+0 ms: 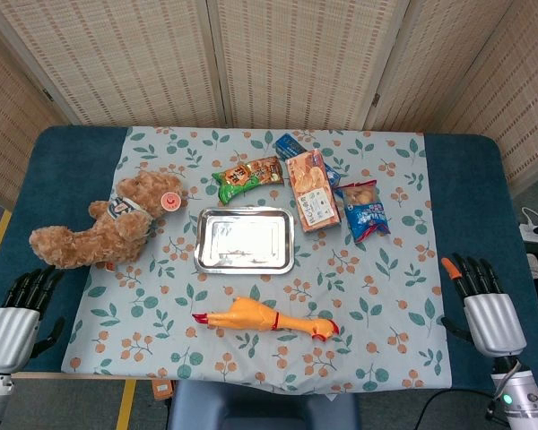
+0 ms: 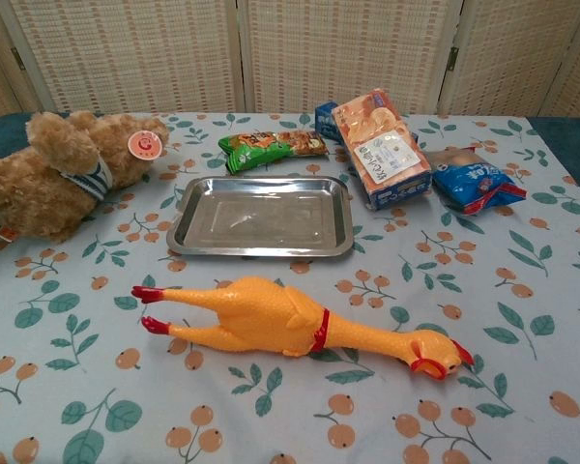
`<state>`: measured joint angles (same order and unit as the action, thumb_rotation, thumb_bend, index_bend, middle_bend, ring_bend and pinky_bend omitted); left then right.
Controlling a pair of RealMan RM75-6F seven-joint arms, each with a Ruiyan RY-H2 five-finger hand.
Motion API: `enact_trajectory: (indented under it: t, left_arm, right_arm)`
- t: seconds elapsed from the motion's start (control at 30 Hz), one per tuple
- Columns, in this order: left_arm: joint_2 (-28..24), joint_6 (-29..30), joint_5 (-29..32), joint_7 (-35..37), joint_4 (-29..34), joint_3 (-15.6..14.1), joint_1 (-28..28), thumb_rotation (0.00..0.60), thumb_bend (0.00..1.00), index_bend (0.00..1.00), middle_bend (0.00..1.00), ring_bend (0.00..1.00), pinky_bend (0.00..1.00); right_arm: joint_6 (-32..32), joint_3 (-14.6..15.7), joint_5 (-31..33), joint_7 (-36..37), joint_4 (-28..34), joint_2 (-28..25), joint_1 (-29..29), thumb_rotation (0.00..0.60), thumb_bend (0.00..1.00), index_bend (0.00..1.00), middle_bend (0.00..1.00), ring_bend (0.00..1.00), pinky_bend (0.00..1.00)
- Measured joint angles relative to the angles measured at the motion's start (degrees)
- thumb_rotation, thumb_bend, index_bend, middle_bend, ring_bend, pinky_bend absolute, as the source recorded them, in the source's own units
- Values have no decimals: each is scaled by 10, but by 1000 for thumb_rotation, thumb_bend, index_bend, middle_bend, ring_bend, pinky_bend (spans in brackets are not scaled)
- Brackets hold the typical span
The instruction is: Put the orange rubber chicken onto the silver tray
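The orange rubber chicken (image 1: 264,319) (image 2: 295,322) lies flat on the floral cloth near the table's front edge, red feet to the left and head to the right. Just behind it sits the silver tray (image 1: 203,258) (image 2: 188,227), with nothing in it. My left hand (image 1: 20,313) hovers at the front left corner, holding nothing, fingers stretched forward. Off to the front right is my right hand (image 1: 484,300), likewise holding nothing, fingers straight. Both hands are well apart from the chicken. The chest view shows neither hand.
A brown teddy bear (image 1: 108,224) (image 2: 53,169) lies left of the tray. Behind the tray are a green snack bag (image 1: 247,176) (image 2: 271,145), an orange biscuit box (image 1: 309,190) (image 2: 382,145) and a blue snack pack (image 1: 366,213) (image 2: 474,181).
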<state>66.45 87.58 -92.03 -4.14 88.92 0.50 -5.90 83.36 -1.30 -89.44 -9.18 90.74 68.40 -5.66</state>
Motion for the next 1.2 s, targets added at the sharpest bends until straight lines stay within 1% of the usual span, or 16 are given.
enact_trajectory:
  t: [0.27, 0.43, 0.53, 0.63, 0.77, 0.87, 1.03, 1.2]
  left_arm:
    - [-4, -9, 8, 9, 5, 1, -2, 600, 414, 0, 0, 0, 81]
    - [-9, -19, 13, 22, 9, 0, -5, 600, 414, 0, 0, 0, 82]
    - [-10, -28, 18, 23, 9, 0, -7, 600, 414, 0, 0, 0, 81]
    - [-13, -42, 22, 25, 10, -1, -12, 600, 413, 0, 0, 0, 81]
    - [-18, -47, 25, 33, 12, -2, -14, 600, 413, 0, 0, 0, 82]
    - [-21, -42, 24, 42, 14, -2, -13, 600, 414, 0, 0, 0, 82]
    - [-26, -40, 21, 49, 16, -5, -10, 600, 414, 0, 0, 0, 83]
    - [-30, -39, 20, 60, 16, -7, -10, 600, 413, 0, 0, 0, 83]
  right_arm:
    - [-21, 17, -21, 15, 6, 0, -9, 600, 133, 0, 0, 0, 0]
    - [-50, 32, -30, 21, 23, 6, -16, 600, 132, 3, 0, 0, 0]
    - [-79, 35, -27, 4, 39, 15, -28, 600, 132, 49, 0, 0, 0]
    - [-120, 33, -14, -25, 60, 29, -46, 600, 137, 132, 10, 0, 0]
    - [-171, 20, 29, -76, 84, 62, -73, 600, 183, 222, 70, 0, 0]
    - [-201, 7, 75, -119, 96, 98, -93, 600, 202, 256, 100, 0, 0]
    - [-243, -13, 154, -175, 114, 150, -127, 600, 208, 270, 113, 0, 0]
    - [-258, -27, 207, -213, 131, 188, -155, 600, 208, 270, 114, 0, 0]
